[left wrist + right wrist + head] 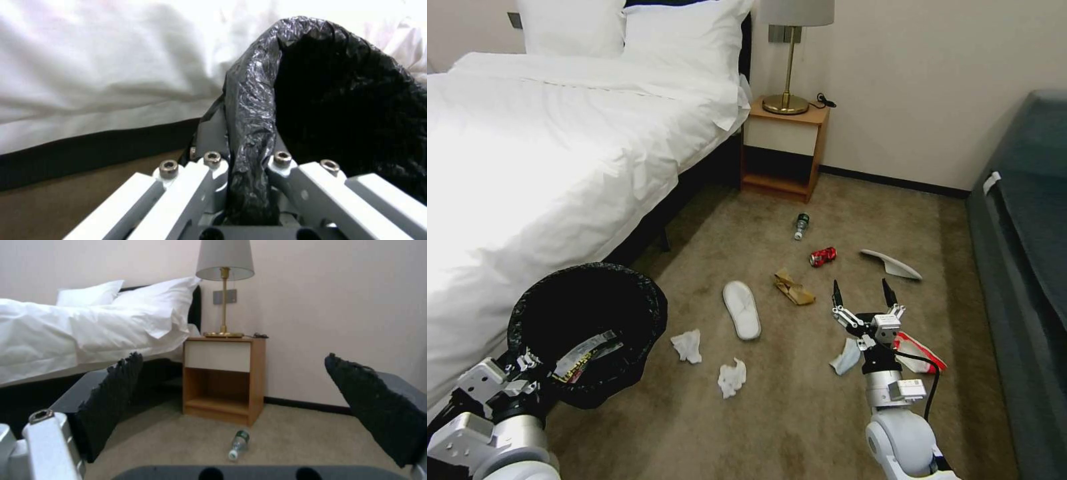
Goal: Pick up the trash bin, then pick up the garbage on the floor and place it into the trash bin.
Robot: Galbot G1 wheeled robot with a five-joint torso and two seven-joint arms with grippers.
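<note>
My left gripper (527,370) holds the trash bin (587,327) off the carpet at the lower left, shut on its black-bagged rim (251,133); wrappers lie inside. My right gripper (862,293) hangs open and empty above the carpet, fingers (111,396) wide apart. Garbage is strewn on the floor: two crumpled tissues (687,347) (732,378), a white slipper (742,310), a brown paper bag (793,288), a crushed red can (822,257), a green bottle (802,225) (237,444), a second slipper (892,264), a whitish scrap (847,357) and a red-and-white wrapper (917,350) beside the right wrist.
A white bed (547,153) runs along the left. A wooden nightstand (784,147) with a brass lamp (790,60) stands against the far wall. A dark sofa (1024,253) borders the right side. Open carpet lies in front of me.
</note>
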